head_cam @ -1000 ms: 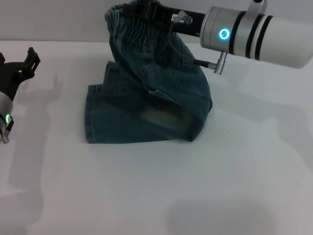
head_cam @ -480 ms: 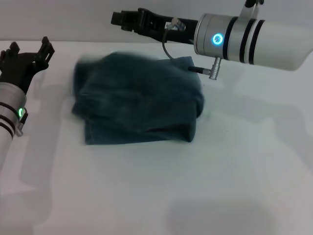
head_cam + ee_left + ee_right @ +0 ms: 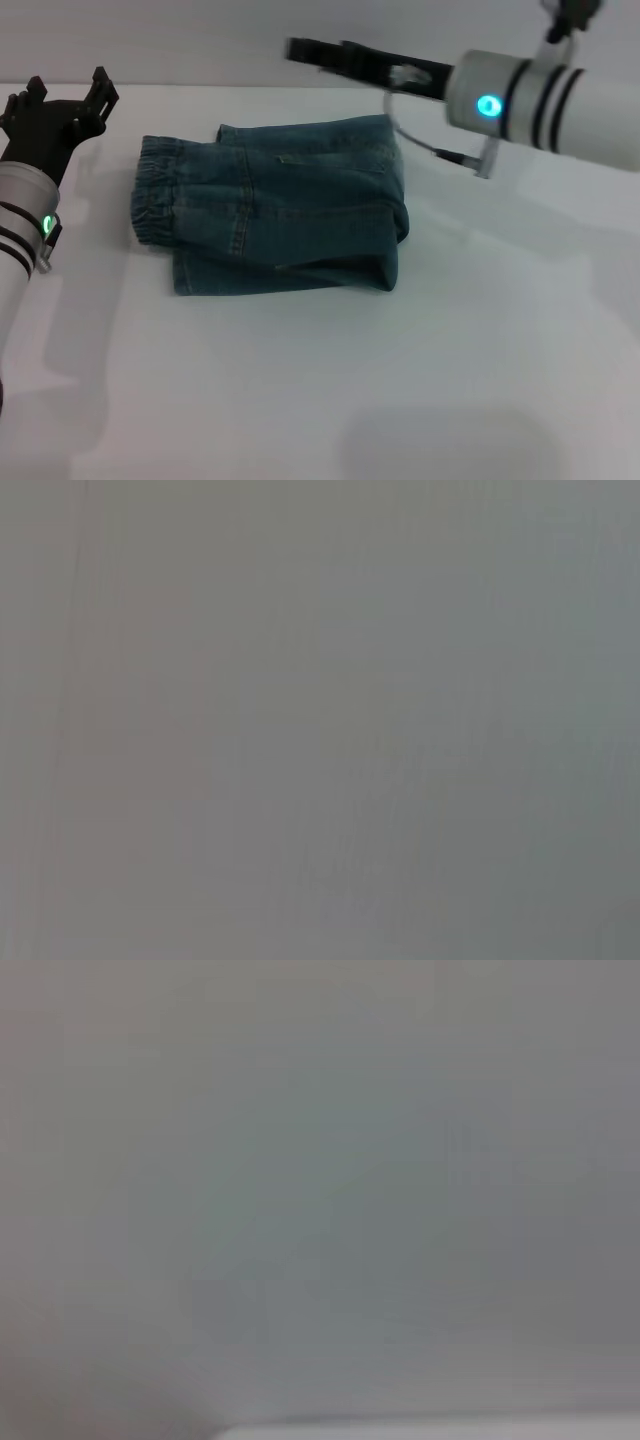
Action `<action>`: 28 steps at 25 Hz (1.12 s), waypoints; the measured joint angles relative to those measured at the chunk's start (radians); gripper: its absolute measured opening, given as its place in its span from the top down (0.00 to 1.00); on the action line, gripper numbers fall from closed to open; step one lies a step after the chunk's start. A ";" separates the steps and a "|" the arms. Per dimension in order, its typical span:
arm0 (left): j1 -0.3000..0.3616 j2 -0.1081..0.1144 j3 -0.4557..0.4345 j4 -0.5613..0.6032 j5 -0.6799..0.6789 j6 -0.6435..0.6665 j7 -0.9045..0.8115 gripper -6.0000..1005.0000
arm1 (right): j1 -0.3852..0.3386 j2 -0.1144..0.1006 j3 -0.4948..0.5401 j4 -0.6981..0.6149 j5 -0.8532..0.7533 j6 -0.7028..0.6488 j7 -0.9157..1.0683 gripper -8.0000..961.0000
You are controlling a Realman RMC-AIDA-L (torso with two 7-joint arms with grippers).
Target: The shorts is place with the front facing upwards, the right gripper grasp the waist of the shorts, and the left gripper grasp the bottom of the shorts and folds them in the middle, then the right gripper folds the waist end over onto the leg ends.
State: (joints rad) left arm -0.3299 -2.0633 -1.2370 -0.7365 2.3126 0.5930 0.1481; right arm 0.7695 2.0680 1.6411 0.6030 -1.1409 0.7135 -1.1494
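The shorts (image 3: pixel 270 205) are now lying folded flat on the white table (image 3: pixel 400 400), w/ the waist of the shorts (image 3: pixel 152 192) dropped over on the robot's left side. A sec ago the right gripper (image 3: pixel 305 48) was holding that gathered band up high over the table; half a sec ago the denim was mid-fall, blurred. So the waist end has been let go & flipped over, and the leg ends (image 3: pixel 190 285) are peeking out as a straight hem along the near-left edge, under the top layer. The waistband is overshooting the lower layer a bit to the left, not squarely stacked.

The right gripper is pulling away to the right, above & behind the shorts, clear of the cloth, nothing in it. Can't tell how its fingers stand, they're seen edge-on as a dark bar. The left gripper (image 3: pixel 60 105) is sitting off to the left, near the waistband but apart from it, prongs looking spread, holding nothing; it has crept in closer vs a sec ago.

Judgement: the last fold looks done, task prob. finished bar retreat of arms. Any tidy-up would be nudging the waistband rightward.

Writing/brands: none readable. No label visible on the denim; only glowing rings on the wrists, teal on the right, green on the left. Both wrist views are showing blank grey, no info.
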 joint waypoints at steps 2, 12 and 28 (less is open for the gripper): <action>0.000 0.000 0.005 0.010 0.000 0.010 0.001 0.19 | -0.058 0.000 0.007 0.048 -0.010 -0.113 -0.083 0.40; -0.002 -0.001 0.070 0.047 -0.001 0.080 -0.001 0.19 | -0.217 0.014 -0.372 0.386 -0.264 -1.391 -0.227 0.38; -0.025 -0.002 0.083 0.095 -0.001 0.101 -0.003 0.19 | -0.259 0.013 -0.940 -0.019 -0.912 -1.885 0.976 0.42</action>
State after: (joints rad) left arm -0.3548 -2.0658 -1.1535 -0.6414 2.3117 0.6940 0.1449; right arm 0.5102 2.0813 0.7007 0.5841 -2.0525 -1.1711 -0.1738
